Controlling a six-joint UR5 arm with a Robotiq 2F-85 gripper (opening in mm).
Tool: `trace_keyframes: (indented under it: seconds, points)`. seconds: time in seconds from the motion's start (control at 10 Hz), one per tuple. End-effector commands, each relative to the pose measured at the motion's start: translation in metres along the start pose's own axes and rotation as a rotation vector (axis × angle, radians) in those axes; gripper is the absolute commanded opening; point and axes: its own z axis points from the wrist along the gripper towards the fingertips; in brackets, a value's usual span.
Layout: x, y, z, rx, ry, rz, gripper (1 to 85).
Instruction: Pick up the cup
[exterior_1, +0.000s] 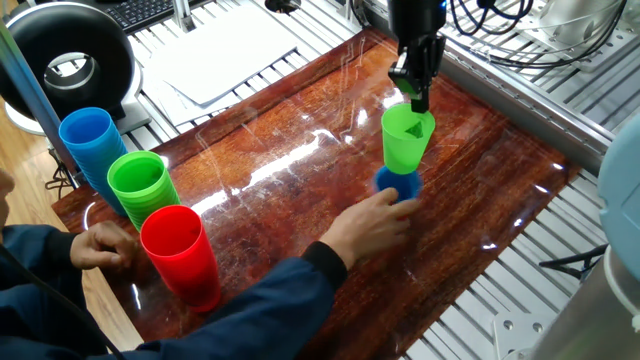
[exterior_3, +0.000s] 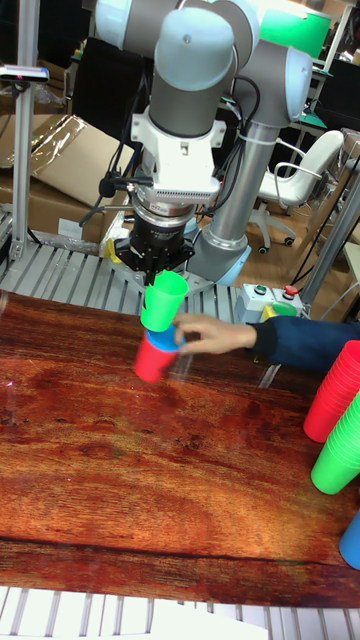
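Pinching rim of cup (exterior_1: 405, 140), fingers (exterior_1: 417, 98) closed, cup tilted; no writing legible.

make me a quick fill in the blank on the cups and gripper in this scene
1. The gripper holds the rim of the ___ cup.
2. That cup is lifted and ___, not upright.
3. A person's hand touches the small ___ cup below it.

Missing words: green; tilted; blue

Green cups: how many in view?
2. The small green cup hangs tilted from the robot hand over the blue cup; a green tumbler stack stands at the table's left, its count hidden.
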Motion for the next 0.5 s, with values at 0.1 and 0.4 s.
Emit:
trace_keyframes:
  seconds: [0.1, 0.4]
  points:
    - [-0.0002, -0.0021, -0.0016, 0.011, -0.002, 0.000, 1.3]
    - [-0.0028, -0.0008, -0.0017, 0.010, -0.011, -0.009, 1.3]
